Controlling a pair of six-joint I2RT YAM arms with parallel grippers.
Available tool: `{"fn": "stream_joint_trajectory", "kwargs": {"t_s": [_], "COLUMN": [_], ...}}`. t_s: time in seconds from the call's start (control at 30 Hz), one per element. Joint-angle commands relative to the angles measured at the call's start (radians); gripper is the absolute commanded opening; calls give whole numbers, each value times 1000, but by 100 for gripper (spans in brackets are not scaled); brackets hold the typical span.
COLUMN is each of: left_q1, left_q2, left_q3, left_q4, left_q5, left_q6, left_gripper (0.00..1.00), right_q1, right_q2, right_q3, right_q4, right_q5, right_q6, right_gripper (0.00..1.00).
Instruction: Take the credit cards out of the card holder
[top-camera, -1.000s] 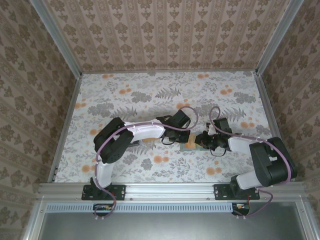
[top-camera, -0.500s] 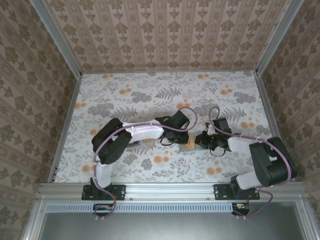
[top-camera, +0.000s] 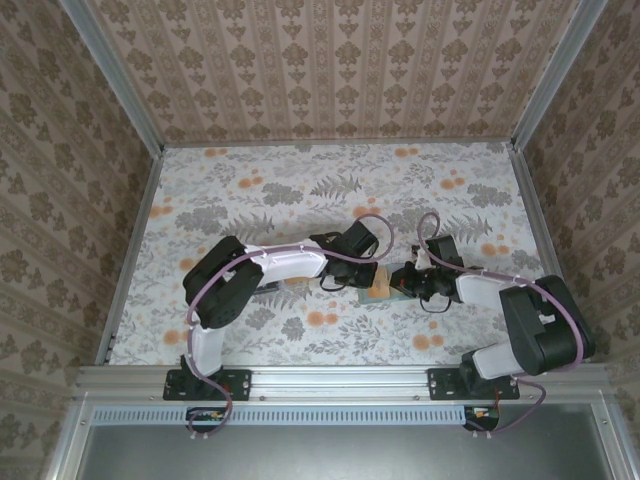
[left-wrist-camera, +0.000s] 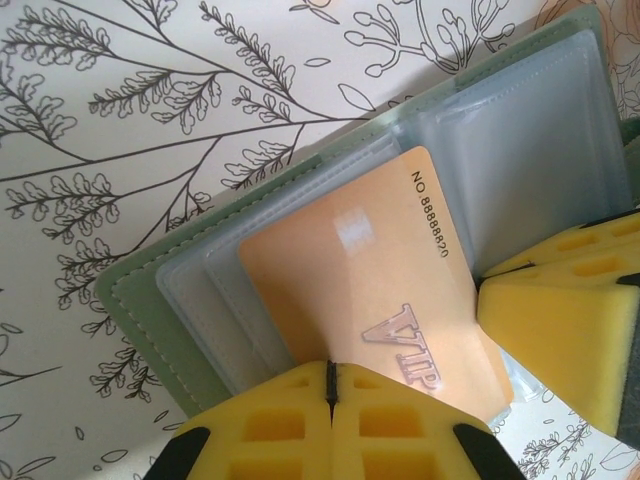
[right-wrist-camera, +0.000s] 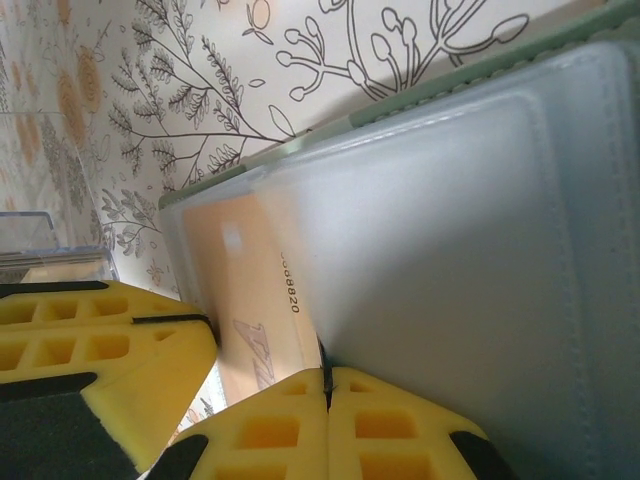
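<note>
Glossy plastic card (left-wrist-camera: 340, 270), matt card holder (left-wrist-camera: 135, 295)

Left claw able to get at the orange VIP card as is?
Likely yes: the orange card sticks partway out of the card holder, and the left claw is shut at its bare end. The right claw sits beside it.

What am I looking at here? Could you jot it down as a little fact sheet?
surface: floral-print table
card holder: open, green cover, frosted pockets inside
orange card: marked VIP, partly out of its pocket
left gripper: shut on the orange card's edge
right gripper: shut on the card holder's pocket leaf
</note>
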Motion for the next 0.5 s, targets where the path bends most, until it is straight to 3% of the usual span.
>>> {"fn": "stream_joint_trajectory", "kwargs": {"t_s": [0.0,0.23,0.47], "left_q1": [-4,0,-1], "left_q2": [21,18,4], "left_q3": [-39,-44,-51], "left_q4": [-51,-49,-23], "left_q5": [-14,-15,0], "left_q6": [4,9,13], "left_gripper": [0,0,0], "right_q1": [1,-14,4], "right_q2": [-59,-100,-70], "right_q3": [-1,-4,2], "right_q4": [-58,-95,-29], "right_q5": [51,81,0], "right_q6": [-13,-21,-26], "right_gripper": [0,0,2]}}
